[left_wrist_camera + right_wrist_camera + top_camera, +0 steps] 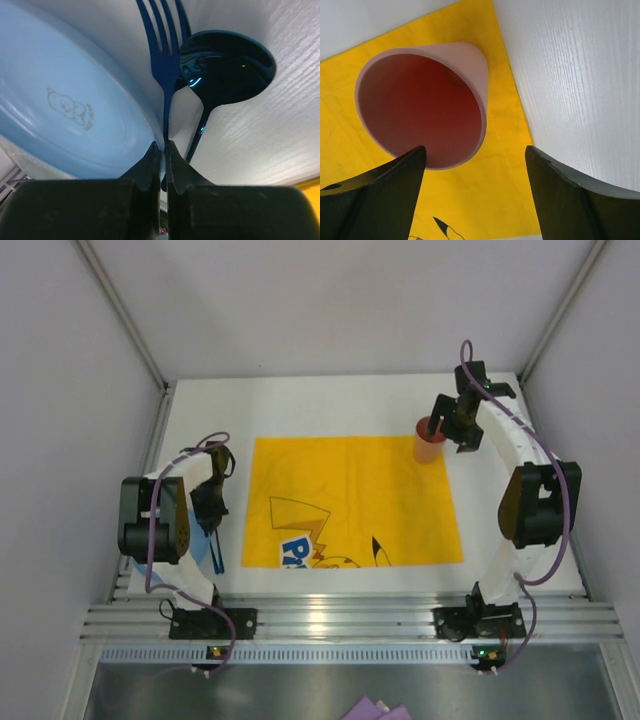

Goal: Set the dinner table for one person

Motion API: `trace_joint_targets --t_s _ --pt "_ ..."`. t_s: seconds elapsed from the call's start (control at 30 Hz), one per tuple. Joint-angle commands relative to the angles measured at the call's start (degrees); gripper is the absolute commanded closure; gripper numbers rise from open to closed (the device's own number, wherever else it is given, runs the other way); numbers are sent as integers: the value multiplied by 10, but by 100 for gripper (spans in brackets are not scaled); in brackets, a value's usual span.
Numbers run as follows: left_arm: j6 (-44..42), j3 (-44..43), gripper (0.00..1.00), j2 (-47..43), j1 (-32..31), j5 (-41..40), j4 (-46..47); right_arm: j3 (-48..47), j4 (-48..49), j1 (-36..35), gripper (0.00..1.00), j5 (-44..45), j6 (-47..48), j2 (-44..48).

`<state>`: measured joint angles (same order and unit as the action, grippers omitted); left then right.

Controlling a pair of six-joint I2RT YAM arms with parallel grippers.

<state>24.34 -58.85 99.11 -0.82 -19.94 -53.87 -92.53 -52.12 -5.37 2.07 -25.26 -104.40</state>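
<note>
Top view: light-blue round plate mostly hidden under the left arm, cutlery only a thin blue line. Left wrist view shows more: left claw pinched narrow on the plate rim beside the dark-blue fork handle, glossy dark-blue spoon just to its right, plate to its left, far side cut off. Right claw spread wide, gripping nothing; salmon-pink cup, nothing inside, just ahead toward its left finger, on a corner of the yellow cartoon-print cloth. White matte dinner table under both claws
</note>
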Motion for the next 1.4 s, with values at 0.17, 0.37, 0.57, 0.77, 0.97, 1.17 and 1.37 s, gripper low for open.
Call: trace_joint_targets --t_s 0.17,0.37,0.57,0.77,0.97,1.17,1.37 --pt "-7 -15 100 6 4 -6 11 1 -7 13 20 9 3 48" --pt "5 -144 100 -45 -22 27 -71 -22 -28 13 11 13 -1 59" --pt "52 -382 100 34 -197 19 -149 -56 -63 13 0 52 -3 92" --pt "64 -597 100 196 -338 93 -160 -36 -83 19 0 71 -23 152" --pt "55 -633 100 266 -438 162 -136 29 -103 20 0 99 -31 222" --pt "69 -621 100 284 -500 197 -102 117 -118 22 0 111 -43 302" --pt "94 -623 100 315 -537 220 -77 142 -125 26 0 110 -18 335"
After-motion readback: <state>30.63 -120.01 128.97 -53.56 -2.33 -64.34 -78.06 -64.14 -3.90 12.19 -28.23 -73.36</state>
